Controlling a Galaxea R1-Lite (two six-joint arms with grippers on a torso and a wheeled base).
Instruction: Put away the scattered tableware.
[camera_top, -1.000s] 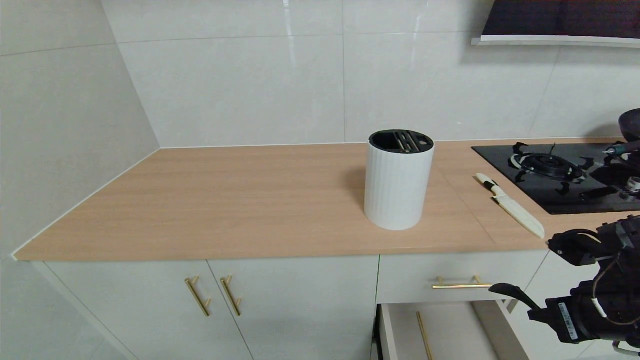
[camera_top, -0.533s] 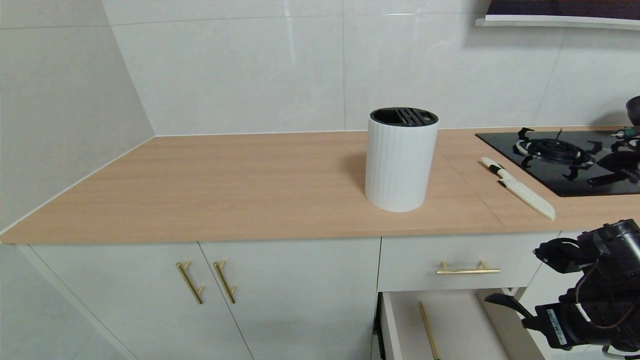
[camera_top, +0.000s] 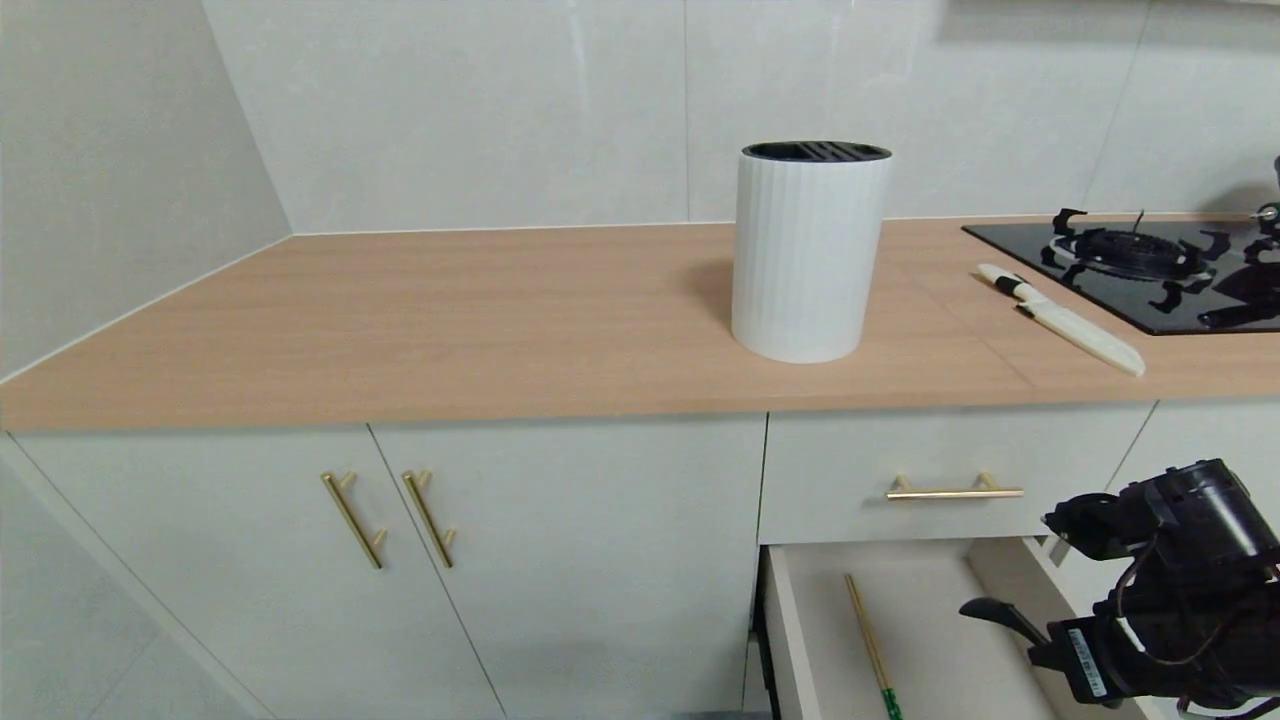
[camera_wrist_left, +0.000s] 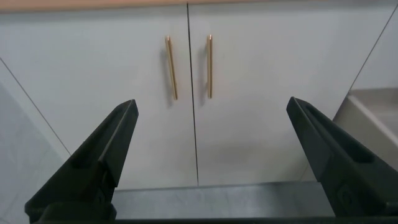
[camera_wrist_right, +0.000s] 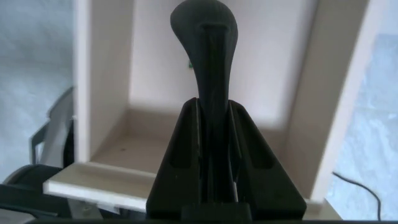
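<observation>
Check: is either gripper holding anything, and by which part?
One thing is held. The left gripper is open with an empty gap; the right gripper is shut on the narrow part of a black utensil, above the open drawer.

Above the right claw runs the wooden counter, a black gas hob at its end nearest the claw, a tiled wall behind it, and white cabinet doors with gold bar handles well to the claw's left.

The knife holder was white with fine vertical ribs and a black slotted top. The knife was cream with a black band. The desk showed pale wood grain. The cabinet handles were brass, the chopsticks tan with green tips.
</observation>
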